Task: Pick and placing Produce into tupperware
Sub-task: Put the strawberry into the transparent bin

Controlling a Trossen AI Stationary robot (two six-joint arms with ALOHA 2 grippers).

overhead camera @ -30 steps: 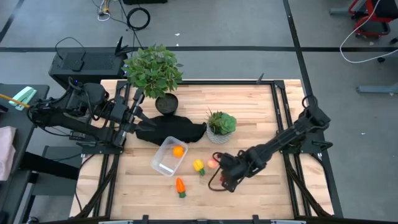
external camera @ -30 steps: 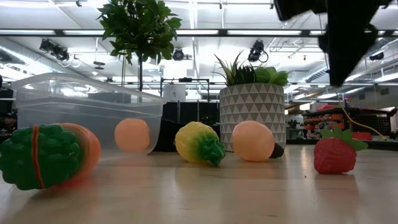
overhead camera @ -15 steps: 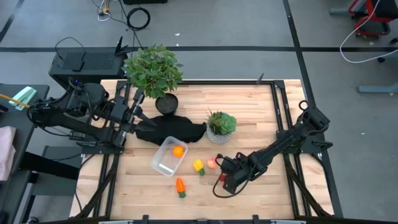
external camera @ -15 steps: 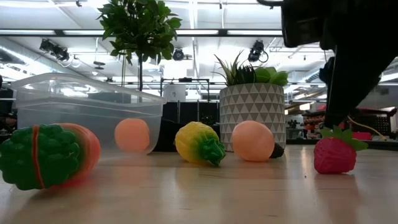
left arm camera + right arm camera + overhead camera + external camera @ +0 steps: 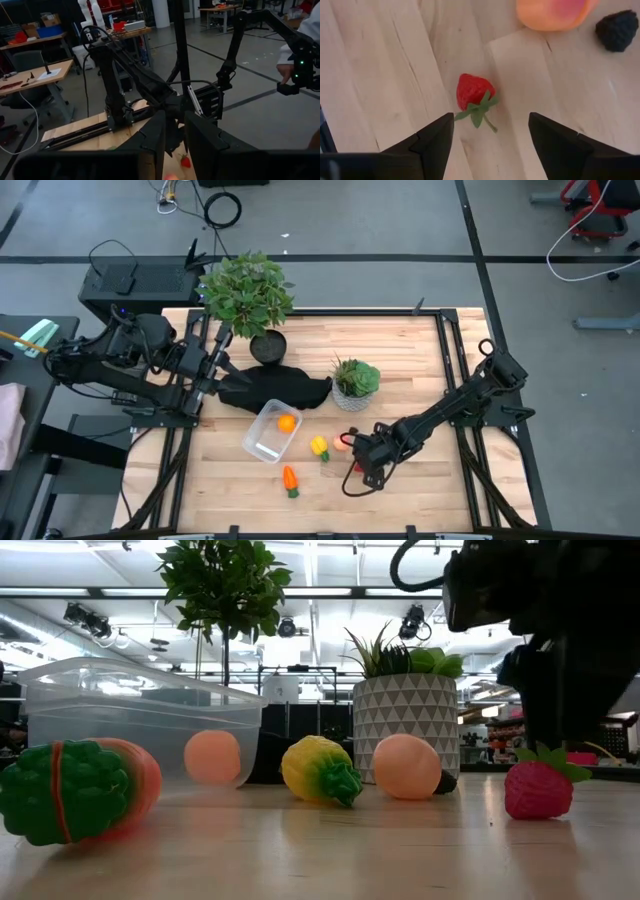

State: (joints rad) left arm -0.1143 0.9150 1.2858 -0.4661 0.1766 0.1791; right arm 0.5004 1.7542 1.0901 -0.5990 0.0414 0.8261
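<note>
1. Underfoot is a pale wood table point(image 5: 420, 360) in a grey-floored workshop.
2. Nearest lies one carrot point(image 5: 290, 479); beyond it one yellow piece point(image 5: 319, 447), one pink fruit point(image 5: 342, 442) and one strawberry point(image 5: 474, 93).
3. Directly over the strawberry, the right gripper point(image 5: 491, 134) hangs with fingers spread, empty.
4. Farther, one clear tupperware point(image 5: 270, 432) holds one orange point(image 5: 286, 422).
5. Behind stand two potted plants point(image 5: 354, 381); the left gripper point(image 5: 173, 142) waits at the table's left edge, fingers narrowly apart, empty.
</note>
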